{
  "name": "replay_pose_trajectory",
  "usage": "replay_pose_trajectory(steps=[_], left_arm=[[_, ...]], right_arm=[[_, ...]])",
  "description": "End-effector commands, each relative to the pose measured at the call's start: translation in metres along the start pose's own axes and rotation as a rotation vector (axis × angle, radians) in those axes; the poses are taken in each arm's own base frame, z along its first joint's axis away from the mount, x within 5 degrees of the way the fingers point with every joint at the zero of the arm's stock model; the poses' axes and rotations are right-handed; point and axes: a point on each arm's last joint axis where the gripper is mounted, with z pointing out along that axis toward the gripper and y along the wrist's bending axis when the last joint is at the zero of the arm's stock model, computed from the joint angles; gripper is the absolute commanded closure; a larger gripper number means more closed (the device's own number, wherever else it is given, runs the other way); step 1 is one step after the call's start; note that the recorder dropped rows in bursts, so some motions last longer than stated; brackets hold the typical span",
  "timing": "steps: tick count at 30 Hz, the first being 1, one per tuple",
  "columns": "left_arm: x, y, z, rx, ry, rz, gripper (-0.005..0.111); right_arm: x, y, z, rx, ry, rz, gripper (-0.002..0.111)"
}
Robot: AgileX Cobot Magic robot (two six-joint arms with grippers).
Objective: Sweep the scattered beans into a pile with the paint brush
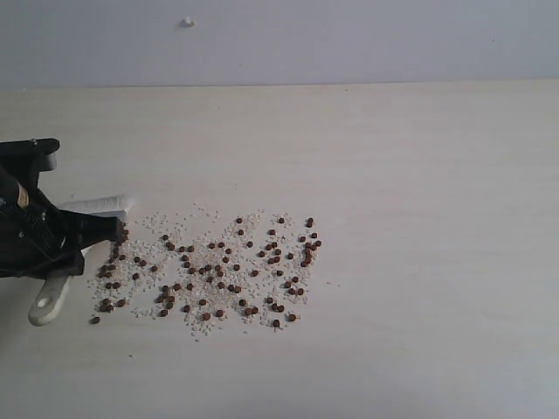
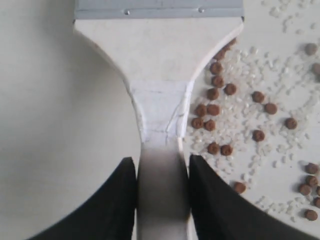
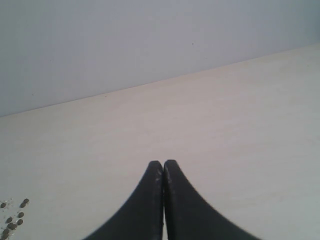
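Observation:
Reddish-brown beans lie scattered with whitish grains across the pale table; no pile is in view. My left gripper is at the left edge of the scatter, shut on the paint brush by its pale handle, one black finger on each side. The silver ferrule sits at the frame edge, and beans lie right beside the handle. The handle's end sticks out below the gripper and the white bristles above it. My right gripper hangs shut and empty over bare table, out of the exterior view.
A plain grey wall rises behind the table, with a small white speck on it. A few beans show at the corner of the right wrist view. The table right of the scatter is bare.

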Motion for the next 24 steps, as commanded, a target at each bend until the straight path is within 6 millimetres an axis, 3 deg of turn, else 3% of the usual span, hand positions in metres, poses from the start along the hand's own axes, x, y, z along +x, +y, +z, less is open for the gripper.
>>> replay_pose_trajectory(steps=[1,24], left_arm=[[-0.009,-0.003,-0.008,-0.005,-0.035,0.037,0.107],[-0.029,-0.002,-0.031,-0.068,-0.107,0.165,0.107]], right_arm=[[-0.001,0.0,0.0,0.0,-0.01,-0.008,0.108],[-0.004,0.001,-0.001,-0.005,-0.05,-0.014,0.108]])
